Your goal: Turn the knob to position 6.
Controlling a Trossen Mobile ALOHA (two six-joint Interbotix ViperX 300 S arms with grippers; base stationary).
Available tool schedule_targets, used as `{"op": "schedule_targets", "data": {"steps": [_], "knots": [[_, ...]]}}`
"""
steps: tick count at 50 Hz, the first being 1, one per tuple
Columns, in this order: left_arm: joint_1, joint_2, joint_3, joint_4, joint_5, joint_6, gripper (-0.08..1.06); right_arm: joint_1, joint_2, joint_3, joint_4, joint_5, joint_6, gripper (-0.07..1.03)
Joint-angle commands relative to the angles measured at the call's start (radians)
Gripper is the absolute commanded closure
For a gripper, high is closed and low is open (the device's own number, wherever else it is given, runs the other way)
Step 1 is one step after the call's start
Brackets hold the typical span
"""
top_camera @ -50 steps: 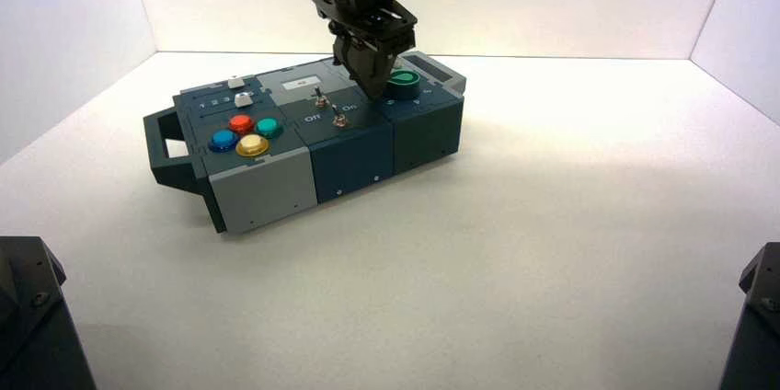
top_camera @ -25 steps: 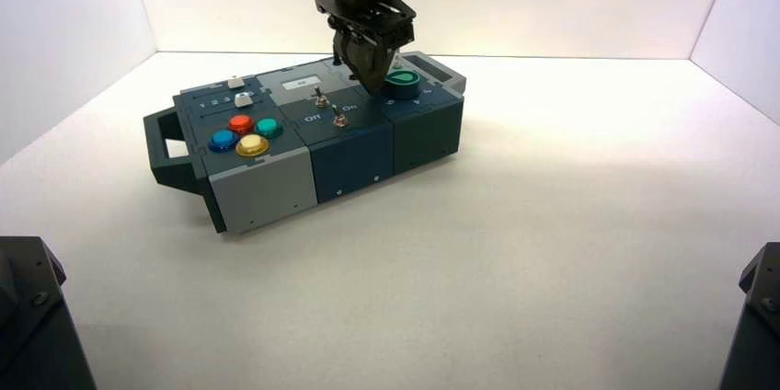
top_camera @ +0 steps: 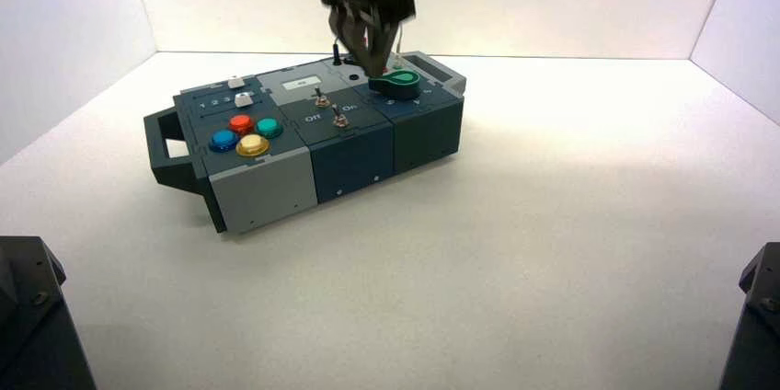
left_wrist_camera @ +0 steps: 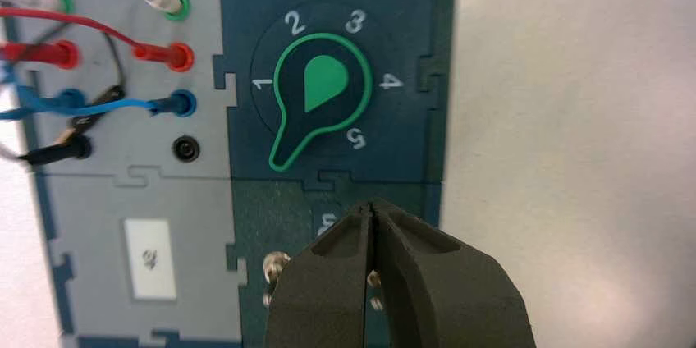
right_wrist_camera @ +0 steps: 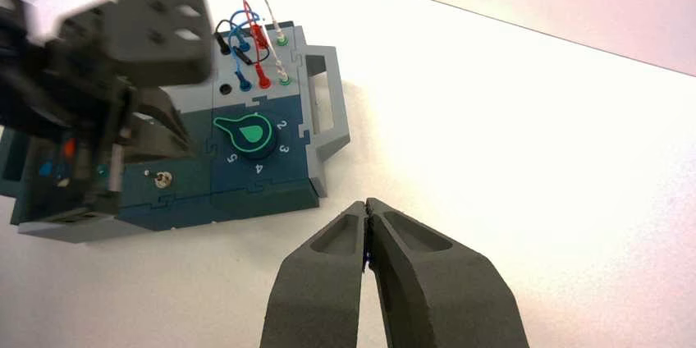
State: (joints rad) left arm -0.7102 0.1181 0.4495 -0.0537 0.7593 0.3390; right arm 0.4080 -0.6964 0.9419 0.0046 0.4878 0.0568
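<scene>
High view first: here's the left gripper [top_camera: 372,66] above the box [top_camera: 267,188], its tips right by the dark green rotary knob [top_camera: 396,87] at the box's far right. Red [top_camera: 241,123], blue [top_camera: 223,140], yellow [top_camera: 251,144] and teal push buttons [top_camera: 268,128] cluster at the left end; two metal toggle switches [top_camera: 340,119] stand between them and the knob.

Over to the left wrist view, and it reveals the dial: 1 to 5 in plain sight, the pointer lobe in the gap between 5 and 1. The left gripper is closed, its fingers together over the toggle area. Coloured sockets hold the plugs of red [left_wrist_camera: 90,22] and blue wires [left_wrist_camera: 119,105].

Right wrist view: the right gripper [right_wrist_camera: 368,207] waits closed above the tabletop [right_wrist_camera: 460,135], apart from the box, while the left arm [right_wrist_camera: 156,44] blocks part of the panel.
</scene>
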Motion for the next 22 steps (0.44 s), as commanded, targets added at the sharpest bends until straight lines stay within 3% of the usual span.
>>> {"op": "schedule_targets", "data": {"steps": [1, 13, 22], "knots": [[0.003, -0.098, -0.002, 0.0, -0.005, -0.017, 1.01, -0.005, -0.005, -0.032, 0.005, -0.008, 0.005, 0.99], [0.003, -0.239, 0.025, -0.002, -0.015, -0.061, 1.01, -0.003, -0.003, -0.032, 0.012, -0.002, 0.005, 0.99], [0.003, -0.27, 0.043, -0.002, -0.025, -0.077, 1.01, 0.006, 0.021, -0.032, 0.018, -0.002, 0.005, 0.99]]}}
